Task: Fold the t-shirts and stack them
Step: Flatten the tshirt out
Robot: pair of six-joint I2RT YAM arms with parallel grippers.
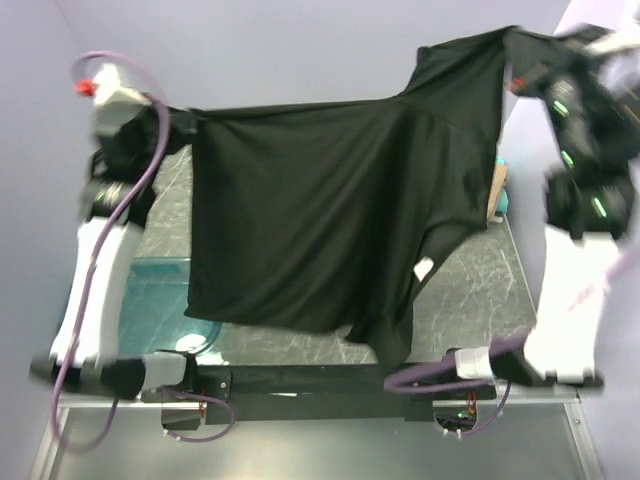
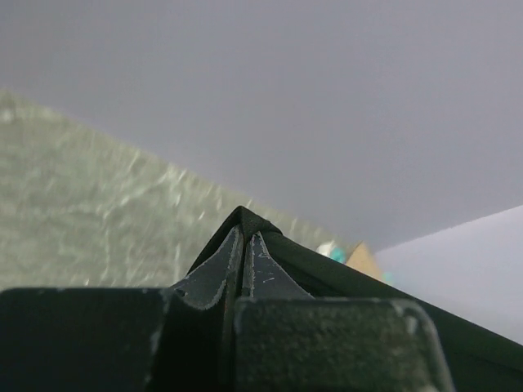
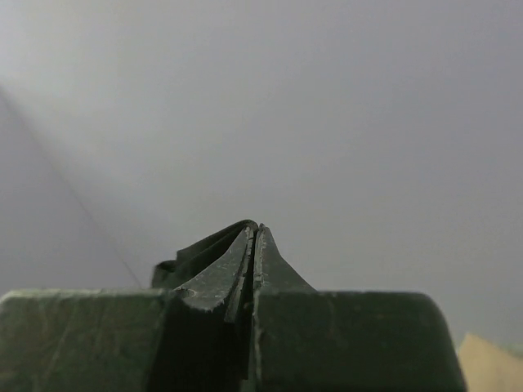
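T-shirt point(image 1: 330, 200) hangs spread, pinched by left claw point(image 2: 243, 237), right claw point(image 3: 255, 233).

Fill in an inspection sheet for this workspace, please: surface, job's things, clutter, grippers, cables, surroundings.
Surface: marbled grey table, mostly hidden behind the hanging shirt.
Job's things: black t-shirt held spread in the air; tan and teal cloth barely visible at right.
Clutter: translucent blue tub, near left.
Grippers: left gripper and right gripper, fingers shut on the shirt's upper edge.
Cables: purple cables loop along both arms.
Surroundings: plain grey walls.
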